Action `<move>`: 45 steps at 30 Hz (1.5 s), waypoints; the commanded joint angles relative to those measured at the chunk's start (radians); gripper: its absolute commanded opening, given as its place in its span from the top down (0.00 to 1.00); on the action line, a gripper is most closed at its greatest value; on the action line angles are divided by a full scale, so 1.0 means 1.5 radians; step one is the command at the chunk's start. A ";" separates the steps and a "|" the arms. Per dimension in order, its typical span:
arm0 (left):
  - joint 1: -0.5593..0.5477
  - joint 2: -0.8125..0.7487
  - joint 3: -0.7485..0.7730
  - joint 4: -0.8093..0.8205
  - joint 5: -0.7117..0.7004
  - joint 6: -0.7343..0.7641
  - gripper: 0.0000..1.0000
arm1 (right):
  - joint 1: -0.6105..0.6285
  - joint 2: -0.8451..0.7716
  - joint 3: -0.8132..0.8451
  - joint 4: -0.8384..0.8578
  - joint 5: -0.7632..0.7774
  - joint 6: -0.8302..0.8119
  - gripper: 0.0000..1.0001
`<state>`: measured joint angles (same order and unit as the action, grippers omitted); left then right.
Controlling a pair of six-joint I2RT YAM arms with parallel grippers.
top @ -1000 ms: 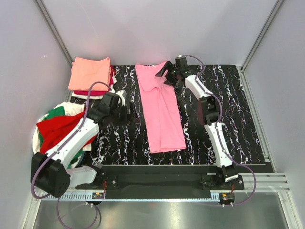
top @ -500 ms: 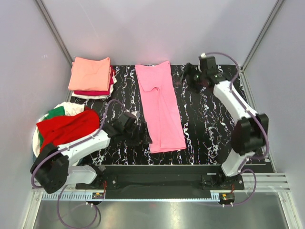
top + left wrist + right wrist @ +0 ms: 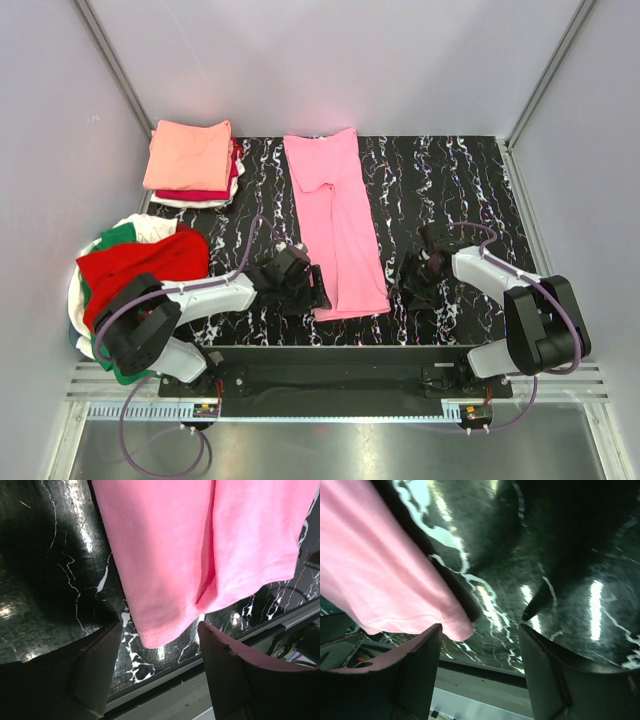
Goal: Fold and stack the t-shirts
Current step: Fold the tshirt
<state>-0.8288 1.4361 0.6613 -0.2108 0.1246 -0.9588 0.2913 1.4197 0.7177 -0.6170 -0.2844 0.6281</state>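
Top external: left pincer [image 3: 318, 289], right pincer [image 3: 411, 284] flank hem of pink t-shirt [image 3: 336, 225].

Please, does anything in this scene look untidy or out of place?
Yes. The heap of red, green and white t-shirts at the left edge is crumpled and lies partly off the black mat. The pink t-shirt lies as a long strip, slightly slanted. The folded stack at the far left looks neat.
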 commanded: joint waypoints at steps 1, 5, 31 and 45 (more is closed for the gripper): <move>-0.005 0.023 -0.013 0.023 -0.035 -0.016 0.32 | 0.019 0.011 -0.001 0.077 -0.044 0.011 0.31; -0.004 0.020 -0.021 0.023 -0.038 -0.019 0.37 | 0.043 0.036 0.001 0.099 -0.045 0.017 0.32; -0.108 -0.234 -0.023 -0.181 -0.122 -0.121 1.00 | 0.207 -0.196 -0.029 -0.026 -0.004 0.163 1.00; 0.001 -0.248 0.110 -0.313 -0.162 0.001 1.00 | 0.210 -0.074 0.244 -0.115 0.165 0.090 1.00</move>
<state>-0.8791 1.0245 0.7513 -0.6670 -0.0879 -1.0477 0.6270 1.2407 0.9672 -0.7712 -0.1291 0.8375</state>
